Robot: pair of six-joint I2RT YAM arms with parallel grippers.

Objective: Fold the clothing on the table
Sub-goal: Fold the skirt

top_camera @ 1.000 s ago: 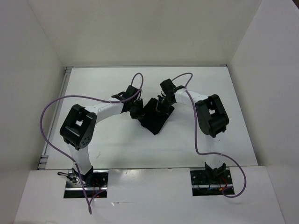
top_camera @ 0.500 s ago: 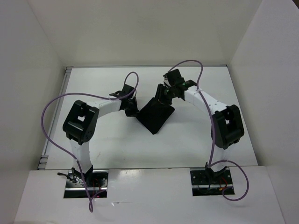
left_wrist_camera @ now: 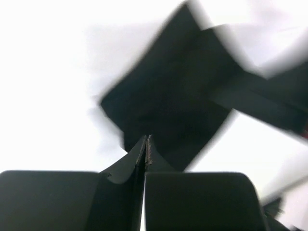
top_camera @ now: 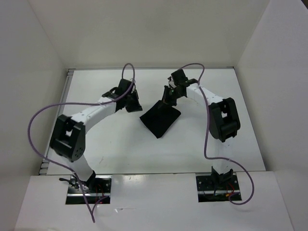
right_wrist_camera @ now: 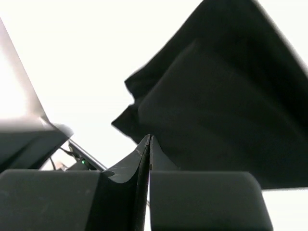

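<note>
The clothing [top_camera: 160,120] is a black piece of fabric lying folded as a slanted rectangle in the middle of the white table [top_camera: 120,149]. My left gripper [top_camera: 134,103] hovers a little to its left, apart from it, shut with nothing between the fingers. In the left wrist view the closed tips [left_wrist_camera: 146,137] point at the blurred clothing [left_wrist_camera: 173,106]. My right gripper [top_camera: 168,98] is at the fabric's far corner, also shut. In the right wrist view its tips [right_wrist_camera: 149,136] sit in front of the clothing [right_wrist_camera: 226,96], with no fabric seen between them.
White walls enclose the table on three sides. A metal edge strip [top_camera: 68,96] runs along the table's left side. Purple cables [top_camera: 48,113] loop above both arms. The arm bases [top_camera: 89,185] sit at the near edge.
The left gripper has drawn back to the left, off the clothing. The right gripper has let go of the fabric and shut again. The clothing now lies flat and folded.
</note>
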